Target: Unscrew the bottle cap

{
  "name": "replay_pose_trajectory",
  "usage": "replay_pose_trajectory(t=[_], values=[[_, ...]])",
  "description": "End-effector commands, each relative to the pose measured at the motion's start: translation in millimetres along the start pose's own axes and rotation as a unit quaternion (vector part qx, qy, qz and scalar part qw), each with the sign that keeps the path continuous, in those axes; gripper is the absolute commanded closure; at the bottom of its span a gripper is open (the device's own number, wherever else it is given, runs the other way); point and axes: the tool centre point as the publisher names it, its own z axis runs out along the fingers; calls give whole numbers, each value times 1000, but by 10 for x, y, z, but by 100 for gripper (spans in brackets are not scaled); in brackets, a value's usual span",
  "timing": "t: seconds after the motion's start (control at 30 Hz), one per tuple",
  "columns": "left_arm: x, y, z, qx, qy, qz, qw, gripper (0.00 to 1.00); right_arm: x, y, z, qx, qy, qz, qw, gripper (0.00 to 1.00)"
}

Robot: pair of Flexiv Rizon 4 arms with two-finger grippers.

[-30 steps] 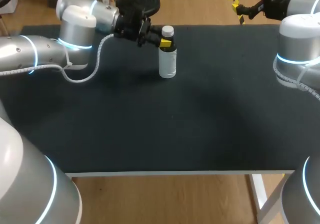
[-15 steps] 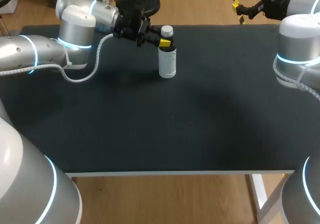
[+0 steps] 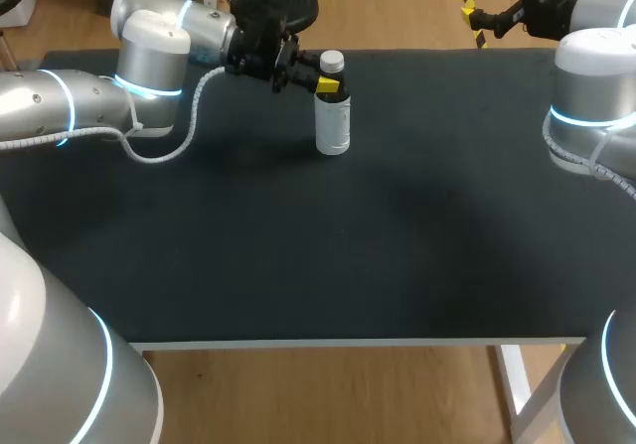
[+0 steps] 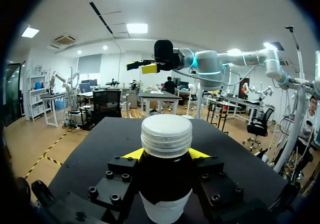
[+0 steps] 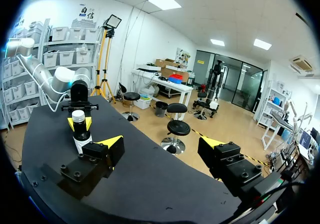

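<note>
A small bottle [image 3: 333, 126] stands upright on the black table [image 3: 298, 245] at the far middle, with a white ribbed cap [image 3: 332, 62], a dark neck and a white lower body. My left gripper [image 3: 330, 87] comes in level from the left and is shut on the bottle's dark neck just under the cap. In the left wrist view the cap [image 4: 166, 135] rises above the gripper [image 4: 165, 156], and the yellow fingertips [image 4: 131, 154] press in from both sides. My right gripper [image 3: 477, 17] hangs open, high beyond the table's far right edge, with nothing between its fingers [image 5: 112, 144]. From there the bottle [image 5: 80, 131] shows off to the left.
The black table top stretches bare from the bottle toward the front edge [image 3: 348, 343]. A white cable [image 3: 189, 131] loops from my left arm over the table's back left part.
</note>
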Motion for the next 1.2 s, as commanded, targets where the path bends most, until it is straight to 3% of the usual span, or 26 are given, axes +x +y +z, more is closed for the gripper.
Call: replay_pose_trajectory(t=[0.03,0.67,1.0,1.2], values=[[-40,29,1,2,4,0,1000,100,0,0,0,0,0,0,1000,0],[-40,29,1,2,4,0,1000,100,0,0,0,0,0,0,1000,0],[-40,29,1,2,4,0,1000,100,180,-30,208,-24,139,-2,990,0],[-40,29,1,2,4,0,1000,100,317,-96,314,11,219,-69,973,0]])
